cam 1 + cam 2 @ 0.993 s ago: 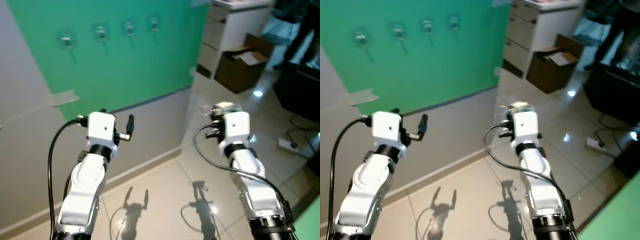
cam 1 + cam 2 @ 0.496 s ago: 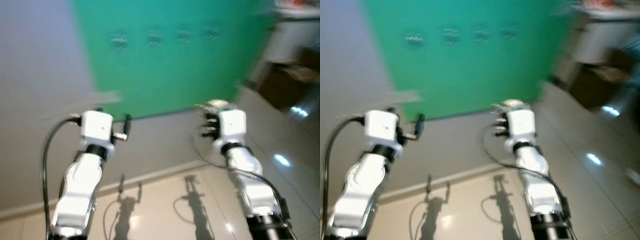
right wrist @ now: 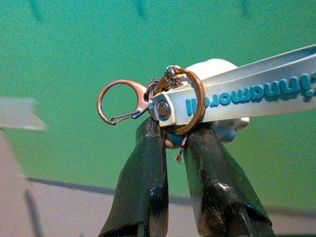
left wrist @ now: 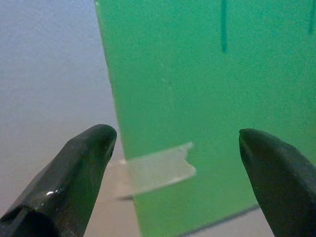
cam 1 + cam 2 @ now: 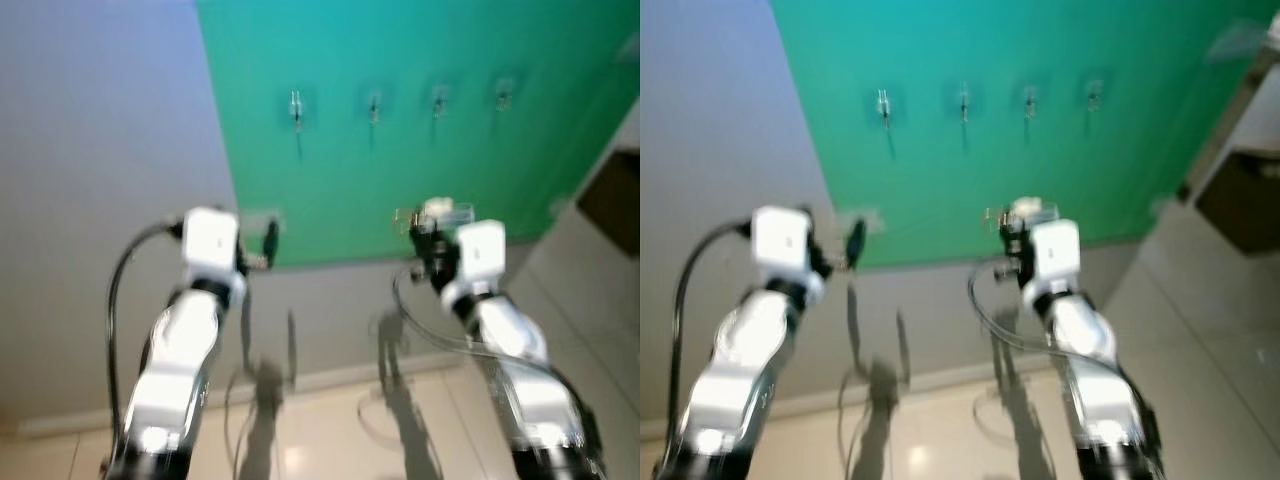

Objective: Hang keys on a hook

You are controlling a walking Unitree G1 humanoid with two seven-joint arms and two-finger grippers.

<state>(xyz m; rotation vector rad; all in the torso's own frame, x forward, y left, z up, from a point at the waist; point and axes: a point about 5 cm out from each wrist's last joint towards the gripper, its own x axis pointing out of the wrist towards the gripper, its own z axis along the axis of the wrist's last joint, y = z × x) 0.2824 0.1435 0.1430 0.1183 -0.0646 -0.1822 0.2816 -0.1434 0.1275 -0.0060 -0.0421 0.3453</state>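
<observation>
My right gripper point(image 3: 170, 136) is closed on the keys point(image 3: 170, 101) at the frame's centre, below four hooks point(image 5: 373, 104) on the green panel point(image 5: 420, 170); my left gripper point(image 4: 175, 158) is open, holding nothing

hooks point(image 5: 296, 104) on green panel point(image 5: 420, 160): approach seemingly open | grey wall point(image 5: 100, 150) left: bare
</observation>
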